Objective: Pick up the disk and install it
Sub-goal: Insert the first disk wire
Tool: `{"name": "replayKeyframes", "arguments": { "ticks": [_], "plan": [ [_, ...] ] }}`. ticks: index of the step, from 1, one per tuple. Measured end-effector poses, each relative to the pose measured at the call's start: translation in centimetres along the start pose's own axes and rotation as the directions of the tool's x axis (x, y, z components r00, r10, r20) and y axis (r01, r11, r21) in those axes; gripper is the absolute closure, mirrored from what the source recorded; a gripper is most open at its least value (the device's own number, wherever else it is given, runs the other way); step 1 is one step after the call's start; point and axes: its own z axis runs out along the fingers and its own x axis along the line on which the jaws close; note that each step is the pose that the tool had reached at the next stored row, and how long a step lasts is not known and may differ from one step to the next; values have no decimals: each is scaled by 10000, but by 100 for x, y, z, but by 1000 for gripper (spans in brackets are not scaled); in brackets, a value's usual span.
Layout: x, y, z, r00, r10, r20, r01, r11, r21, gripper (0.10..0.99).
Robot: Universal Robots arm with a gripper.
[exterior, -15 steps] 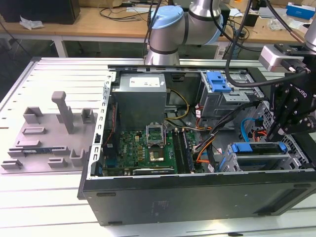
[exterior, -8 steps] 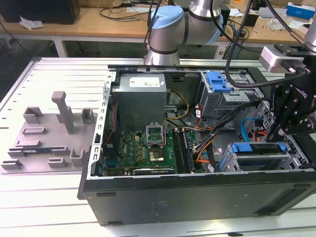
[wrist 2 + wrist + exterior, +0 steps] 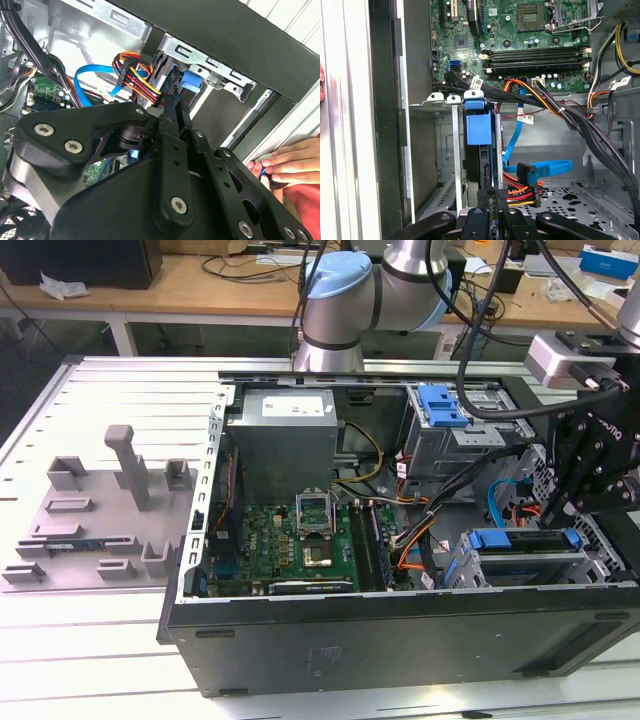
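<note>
The disk (image 3: 520, 552) lies in the drive bay at the front right corner of the open computer case (image 3: 400, 635), its blue bracket along the top edge. In the first wrist view the disk (image 3: 484, 167) stands edge-on in the bay slot, with its blue tab (image 3: 477, 127) at the far end. My gripper (image 3: 491, 199) is shut, its fingers close together at the disk's near end, beside the coloured power plug (image 3: 522, 192). In the second wrist view the gripper (image 3: 172, 102) points at the blue tab (image 3: 192, 80). From the exterior view, the gripper (image 3: 552, 512) hangs over the bay's right end.
A grey power supply box (image 3: 285, 440) and the green motherboard (image 3: 300, 540) fill the case's left half. A second bay with a blue clip (image 3: 440, 405) sits behind. Cable bundles (image 3: 560, 110) cross beside the bay. A person's hand (image 3: 287, 162) rests outside the case wall. A grey fixture (image 3: 110, 500) stands at the left.
</note>
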Motion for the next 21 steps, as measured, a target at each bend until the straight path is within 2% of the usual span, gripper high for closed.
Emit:
{"name": "replayKeyframes", "arguments": {
  "ticks": [21],
  "plan": [
    [5,2,52,10000,0,0,0,10000,0,918]
  ]
}}
